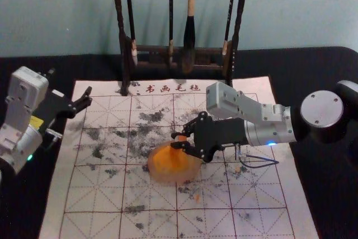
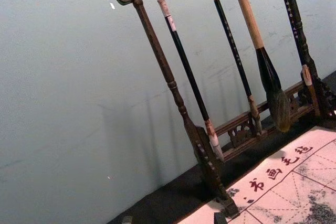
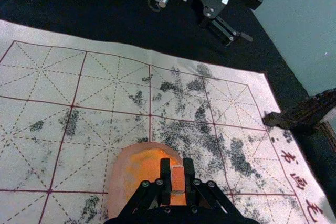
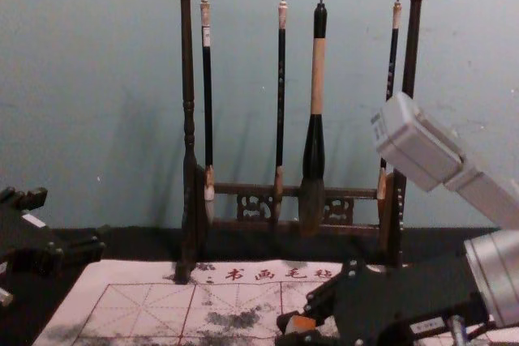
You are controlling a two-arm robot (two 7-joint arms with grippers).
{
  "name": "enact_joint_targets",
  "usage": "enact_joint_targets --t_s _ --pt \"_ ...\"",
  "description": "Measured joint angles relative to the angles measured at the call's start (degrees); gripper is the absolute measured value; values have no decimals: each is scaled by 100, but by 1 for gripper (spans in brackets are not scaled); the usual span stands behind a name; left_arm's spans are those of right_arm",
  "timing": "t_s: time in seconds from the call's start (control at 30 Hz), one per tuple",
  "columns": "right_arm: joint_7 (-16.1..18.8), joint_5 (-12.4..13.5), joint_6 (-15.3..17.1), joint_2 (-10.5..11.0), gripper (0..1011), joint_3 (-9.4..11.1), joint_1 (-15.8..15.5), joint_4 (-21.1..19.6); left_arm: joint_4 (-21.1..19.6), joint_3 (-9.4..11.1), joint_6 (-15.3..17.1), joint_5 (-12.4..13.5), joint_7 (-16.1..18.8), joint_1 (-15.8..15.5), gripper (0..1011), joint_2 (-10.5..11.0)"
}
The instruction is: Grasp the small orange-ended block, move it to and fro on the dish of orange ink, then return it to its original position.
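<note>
Reaching in from the right, my right gripper (image 1: 180, 139) is over the round dish (image 1: 159, 178) of orange ink in the head view. Between its fingers the small block (image 3: 178, 178) is pinched, seen from above by the right wrist camera, where the gripper (image 3: 178, 177) overlaps the dish (image 3: 116, 184). From the side, the chest view has the orange block (image 4: 302, 324) at the fingertips; whether it touches the ink I cannot tell. Parked at the left of the mat, my left gripper (image 1: 85, 98) stands open, its fingertips (image 2: 220, 218) at the lower edge of its wrist view.
A dark wooden rack (image 4: 188, 119) stands behind the mat with several brushes hanging, among them a thick one (image 4: 315, 143). The white gridded mat (image 1: 95, 194), blotched with ink, lies on a black-covered table (image 1: 28, 211). A pale wall rises behind.
</note>
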Motion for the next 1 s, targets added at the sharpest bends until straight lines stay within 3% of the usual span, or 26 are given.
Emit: enact_joint_targets --t_s 0.43,0.97,1.0 --pt "-138 123 2 330 139 258 -153 -589 0 0 0 0 0 0 1001 0" --pt "-395 264 80 1063 139 773 -518 -1461 0 0 0 0 0 0 1001 0" --pt "-432 277 116 1185 139 857 -594 -1567 0 0 0 0 0 0 1001 0"
